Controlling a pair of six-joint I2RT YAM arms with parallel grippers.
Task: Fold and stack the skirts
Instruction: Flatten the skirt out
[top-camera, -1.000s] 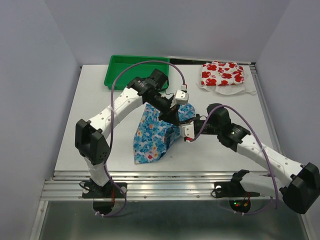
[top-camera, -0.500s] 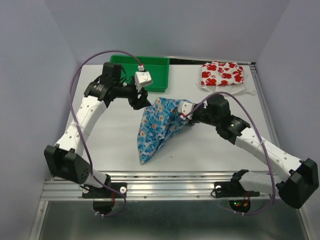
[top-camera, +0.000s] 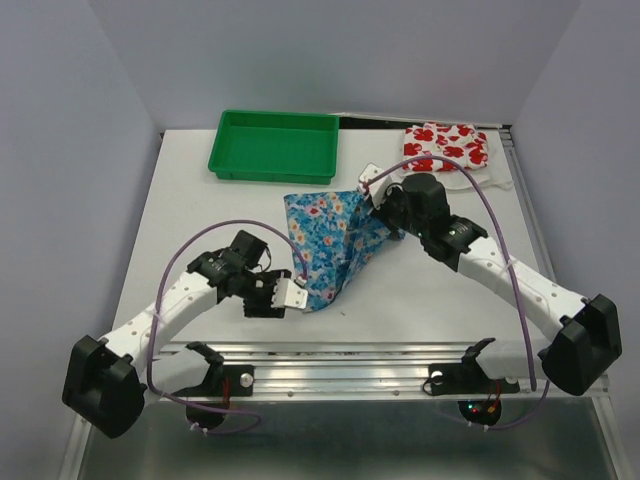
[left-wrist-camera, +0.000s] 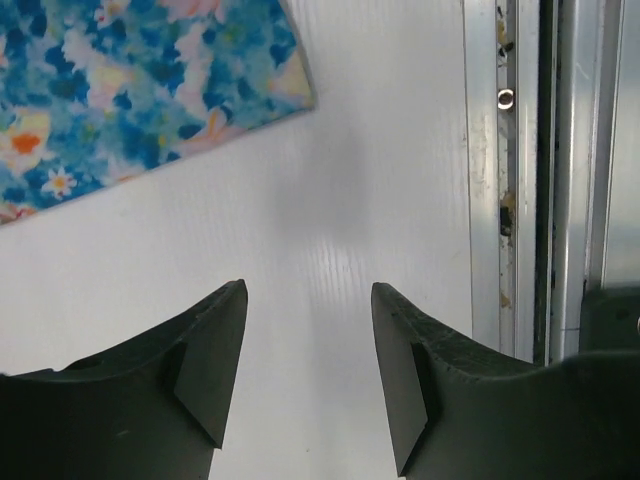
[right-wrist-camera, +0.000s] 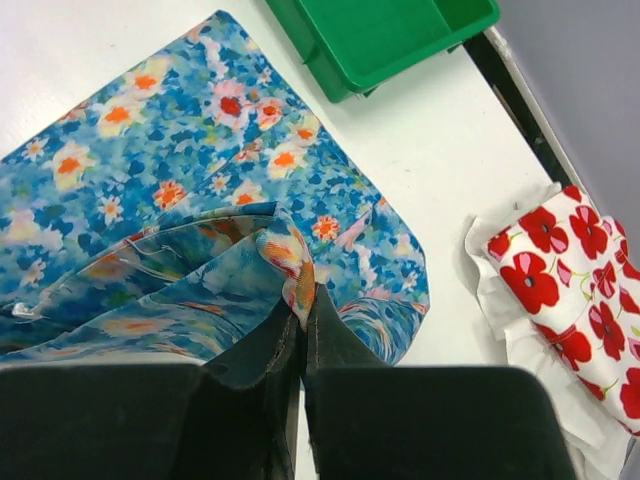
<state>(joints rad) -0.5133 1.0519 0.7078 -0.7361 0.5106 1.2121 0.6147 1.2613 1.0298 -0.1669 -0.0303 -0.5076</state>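
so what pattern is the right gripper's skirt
The skirt is blue with small white and orange flowers, clearest in the right wrist view.

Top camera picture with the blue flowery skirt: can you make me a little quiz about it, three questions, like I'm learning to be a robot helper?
1. True or false: the left gripper is holding the blue skirt.
2. Pick one: where does the white skirt with red flowers lie? A, under the blue skirt. B, at the far right of the table. C, in the left gripper.
3. Fill in the word: the right gripper is shut on a fold of the ____ skirt.

Key: 1 false, its fingers are open over bare table. 2 B. 3 blue.
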